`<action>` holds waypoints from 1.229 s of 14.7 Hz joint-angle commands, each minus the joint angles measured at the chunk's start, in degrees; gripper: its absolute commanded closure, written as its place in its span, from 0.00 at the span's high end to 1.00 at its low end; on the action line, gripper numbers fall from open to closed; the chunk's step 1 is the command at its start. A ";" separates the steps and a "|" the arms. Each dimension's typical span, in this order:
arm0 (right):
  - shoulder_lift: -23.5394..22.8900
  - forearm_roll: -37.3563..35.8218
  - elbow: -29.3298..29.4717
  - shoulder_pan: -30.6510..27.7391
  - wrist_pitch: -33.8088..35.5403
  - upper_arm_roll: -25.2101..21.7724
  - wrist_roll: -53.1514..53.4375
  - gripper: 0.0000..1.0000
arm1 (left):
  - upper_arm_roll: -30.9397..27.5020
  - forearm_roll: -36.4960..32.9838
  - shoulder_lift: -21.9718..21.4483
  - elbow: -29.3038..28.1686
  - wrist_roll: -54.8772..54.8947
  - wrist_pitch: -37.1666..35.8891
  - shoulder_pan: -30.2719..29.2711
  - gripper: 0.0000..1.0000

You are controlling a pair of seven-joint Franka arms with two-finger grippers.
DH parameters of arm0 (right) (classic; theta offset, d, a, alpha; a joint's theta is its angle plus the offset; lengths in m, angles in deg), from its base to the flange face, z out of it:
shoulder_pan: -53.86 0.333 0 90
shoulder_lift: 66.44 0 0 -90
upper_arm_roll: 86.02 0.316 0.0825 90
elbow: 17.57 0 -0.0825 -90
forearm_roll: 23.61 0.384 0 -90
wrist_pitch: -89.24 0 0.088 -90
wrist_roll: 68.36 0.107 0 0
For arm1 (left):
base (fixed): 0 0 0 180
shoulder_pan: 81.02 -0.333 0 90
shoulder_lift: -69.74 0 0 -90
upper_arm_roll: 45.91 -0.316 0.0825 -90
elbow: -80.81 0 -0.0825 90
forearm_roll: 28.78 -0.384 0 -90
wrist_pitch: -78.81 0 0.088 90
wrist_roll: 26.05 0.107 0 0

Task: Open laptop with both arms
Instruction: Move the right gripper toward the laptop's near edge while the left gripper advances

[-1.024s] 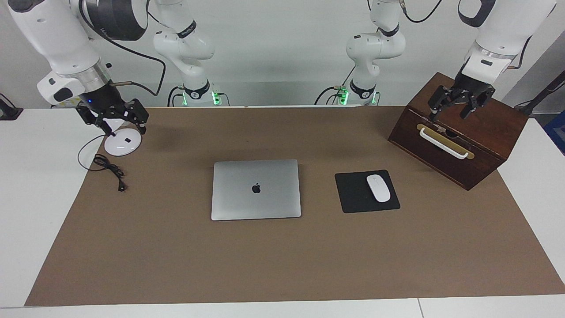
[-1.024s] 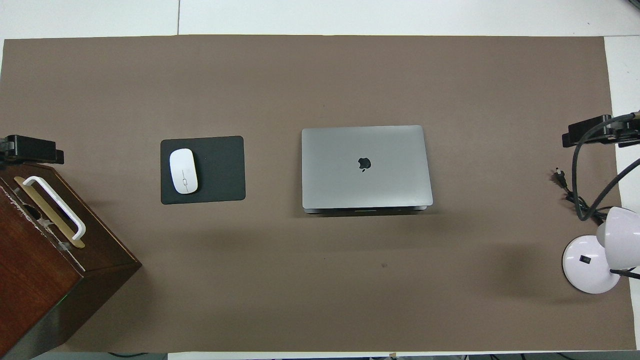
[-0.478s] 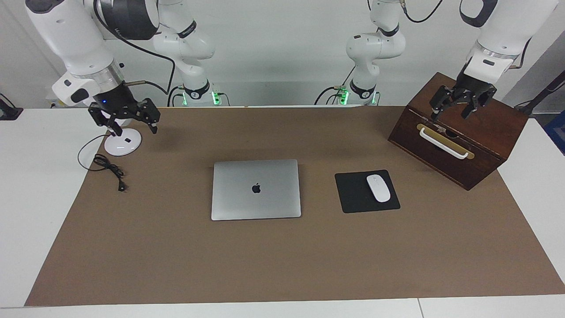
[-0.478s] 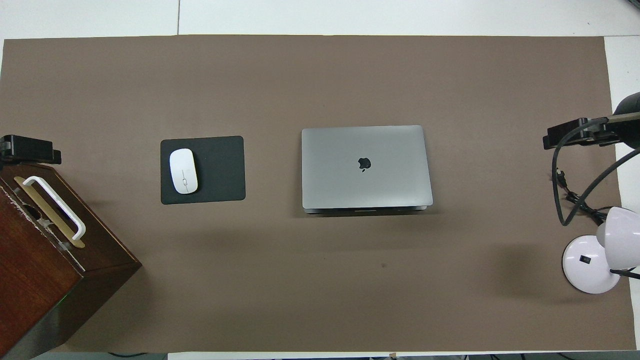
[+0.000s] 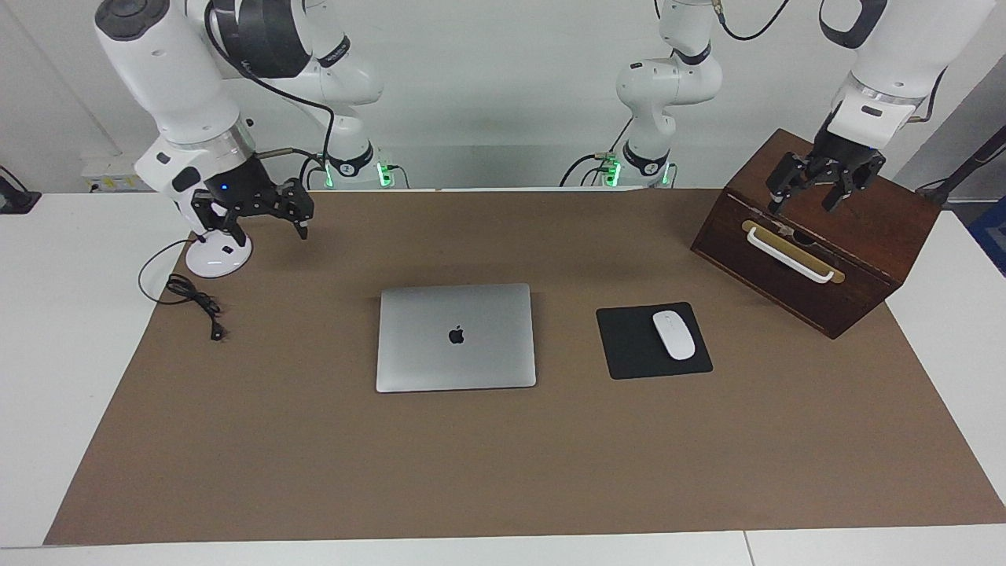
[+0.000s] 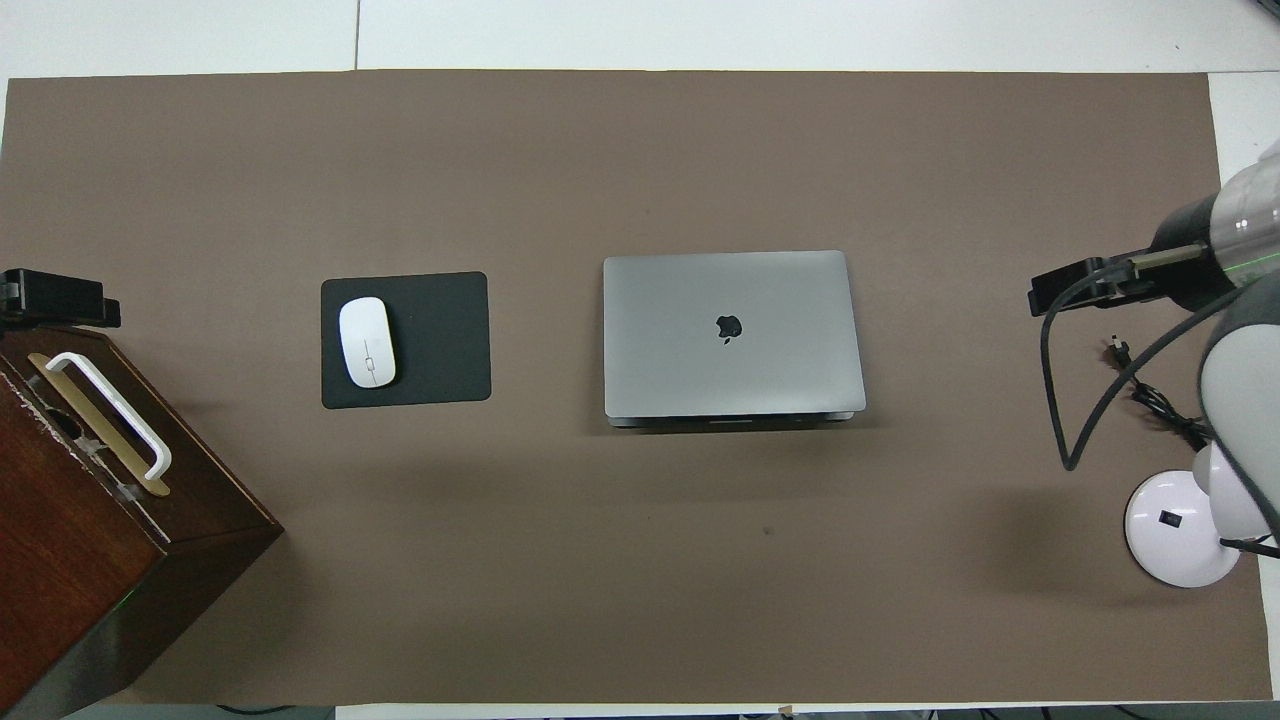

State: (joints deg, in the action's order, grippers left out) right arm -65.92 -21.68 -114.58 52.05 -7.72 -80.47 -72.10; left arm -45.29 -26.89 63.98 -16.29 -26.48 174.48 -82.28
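The silver-grey laptop (image 5: pixel 456 338) (image 6: pixel 733 333) lies closed and flat in the middle of the brown mat, apple logo up. My right gripper (image 5: pixel 271 234) (image 6: pixel 1075 288) hangs open and empty over the mat beside the lamp base, toward the right arm's end of the table and well apart from the laptop. My left gripper (image 5: pixel 803 203) (image 6: pixel 55 298) is open and empty, raised over the top of the wooden box at the left arm's end. Neither gripper touches the laptop.
A black mouse pad (image 5: pixel 629 346) with a white mouse (image 5: pixel 674 335) lies beside the laptop toward the left arm's end. The dark wooden box (image 5: pixel 817 244) has a white handle. A white lamp base (image 5: pixel 218 255) and black cable (image 5: pixel 192 299) sit at the right arm's end.
My right gripper has swung from over the lamp base toward the middle of the table, closer to the laptop. The left gripper has barely shifted. The laptop has not moved.
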 commanded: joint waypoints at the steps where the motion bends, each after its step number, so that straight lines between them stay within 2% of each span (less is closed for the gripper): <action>1: 3.52 1.06 -4.93 0.40 -2.09 0.08 -4.34 1.00 | 0.35 0.13 -0.93 -0.98 -0.28 1.44 -0.23 1.00; 5: 3.96 0.88 -7.57 2.06 -5.34 0.08 -8.65 1.00 | 0.44 0.13 -1.01 -0.98 -0.80 0.92 0.12 1.00; 6: 3.96 0.19 -7.84 3.03 -5.34 0.08 -9.27 1.00 | 0.61 0.13 -0.93 -0.99 -0.89 1.09 0.12 0.95; 7: 3.96 0.00 -8.19 4.08 -5.25 0.08 -9.45 1.00 | 0.70 0.13 -0.93 -0.99 -0.89 1.36 0.12 0.70; 8: 4.05 -0.52 -8.45 4.87 -5.34 0.08 -9.54 1.00 | 0.70 0.13 -0.93 -0.90 -0.89 1.45 0.12 0.29; 9: 4.31 -1.48 -8.63 5.84 -5.25 0.08 -9.54 1.00 | 0.79 0.13 -0.84 -0.90 -0.89 1.53 0.12 0.00; 12: 5.19 -5.17 -10.73 9.00 -5.77 0.08 -13.30 1.00 | 0.88 0.31 -0.75 -0.90 -0.98 1.71 0.03 0.00; 14: 5.89 -5.18 -12.93 11.20 -8.14 0.08 -13.76 1.00 | 0.88 0.39 -0.75 -1.07 -0.80 2.67 0.03 0.00; 18: 7.04 -5.27 -16.44 14.72 -9.73 0.16 -14.02 1.00 | 0.88 1.63 -0.40 -1.42 -0.45 8.81 1.87 0.00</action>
State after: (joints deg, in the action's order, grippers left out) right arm -61.44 -25.68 -127.08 65.18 -15.61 -80.19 -84.77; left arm -44.37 -25.95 64.02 -16.37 -26.66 179.47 -81.94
